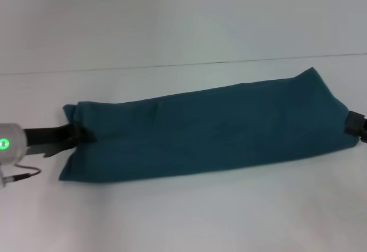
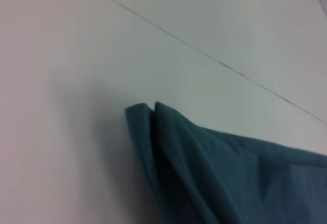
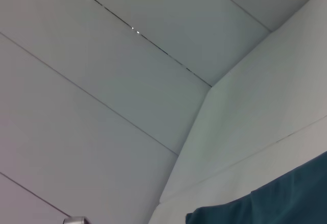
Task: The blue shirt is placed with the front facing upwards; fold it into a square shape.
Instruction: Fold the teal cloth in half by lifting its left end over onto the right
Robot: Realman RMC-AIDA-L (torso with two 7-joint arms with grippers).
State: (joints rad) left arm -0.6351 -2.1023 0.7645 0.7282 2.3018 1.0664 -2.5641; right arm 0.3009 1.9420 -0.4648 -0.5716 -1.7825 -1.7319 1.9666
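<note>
Your left arm's wrist housing [image 1: 8, 143] is pale grey and rounded, and a small round green light glows on its side. Out of it runs the left gripper [image 1: 71, 134], black with flat, tapering fingers. A thin dark cable [image 1: 26, 175] curls under the housing from a small grey plug. Your right gripper [image 1: 356, 127] shows only as a blocky black piece.
</note>
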